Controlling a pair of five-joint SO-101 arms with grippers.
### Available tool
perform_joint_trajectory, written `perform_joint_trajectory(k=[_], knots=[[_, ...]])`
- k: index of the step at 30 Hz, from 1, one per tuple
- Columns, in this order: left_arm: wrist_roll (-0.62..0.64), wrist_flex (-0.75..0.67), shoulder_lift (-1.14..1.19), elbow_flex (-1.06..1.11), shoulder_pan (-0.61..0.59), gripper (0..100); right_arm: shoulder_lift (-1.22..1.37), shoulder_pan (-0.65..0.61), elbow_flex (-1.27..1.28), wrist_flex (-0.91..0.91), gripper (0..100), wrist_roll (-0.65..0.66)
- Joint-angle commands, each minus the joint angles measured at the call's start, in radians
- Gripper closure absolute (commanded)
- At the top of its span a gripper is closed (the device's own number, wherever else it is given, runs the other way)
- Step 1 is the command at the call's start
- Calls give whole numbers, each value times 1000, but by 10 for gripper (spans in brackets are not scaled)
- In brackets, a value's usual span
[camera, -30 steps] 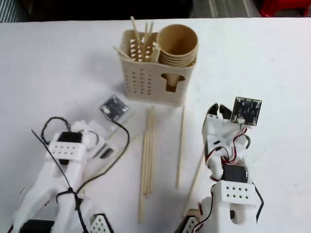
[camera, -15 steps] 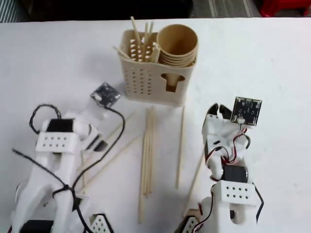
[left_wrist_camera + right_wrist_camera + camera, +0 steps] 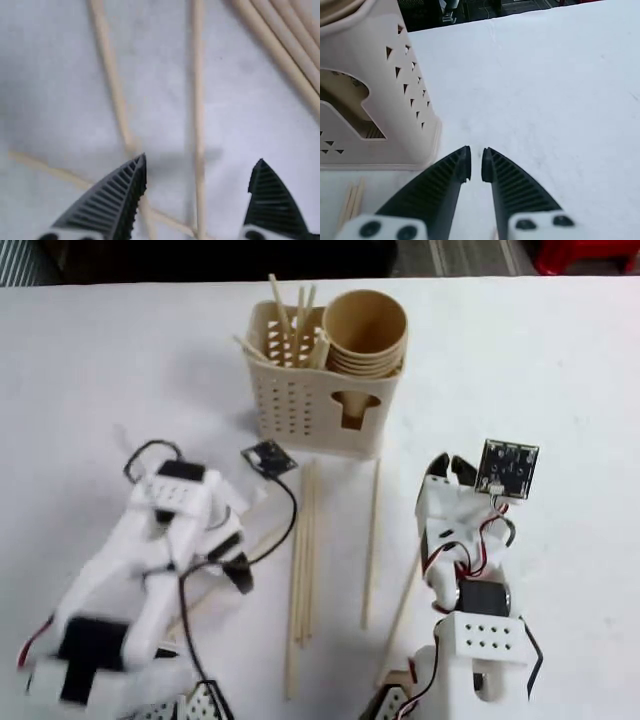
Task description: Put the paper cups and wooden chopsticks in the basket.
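Note:
The perforated beige basket (image 3: 318, 405) stands at the back of the table with a stack of paper cups (image 3: 365, 330) and a few wooden chopsticks (image 3: 289, 322) in it. Several more chopsticks lie on the table in front: a bundle (image 3: 303, 550), a single one (image 3: 371, 540), and a slanted one (image 3: 405, 598). My left gripper (image 3: 200, 162) hangs open low over crossed chopsticks (image 3: 198, 115), left of the bundle (image 3: 238, 558). My right gripper (image 3: 476, 152) is shut on nothing, beside the basket (image 3: 375, 105) and right of it (image 3: 447, 468).
The white table (image 3: 540, 360) is bare to the right and left of the basket. A dark cable (image 3: 285, 525) loops from the left arm over the chopsticks near it. A red object (image 3: 585, 255) sits beyond the table's far edge.
The left arm has swung right and toward the loose chopsticks, its wrist turning over them. The right arm has not moved.

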Motion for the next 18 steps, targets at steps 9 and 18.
perform_joint_trajectory(k=[9,18], knots=[[12,2,259,-319,-122,727,-18,-1,-11,-19,942,11],[15,129,257,-431,-130,729,-18,-15,-12,-19,942,52]])
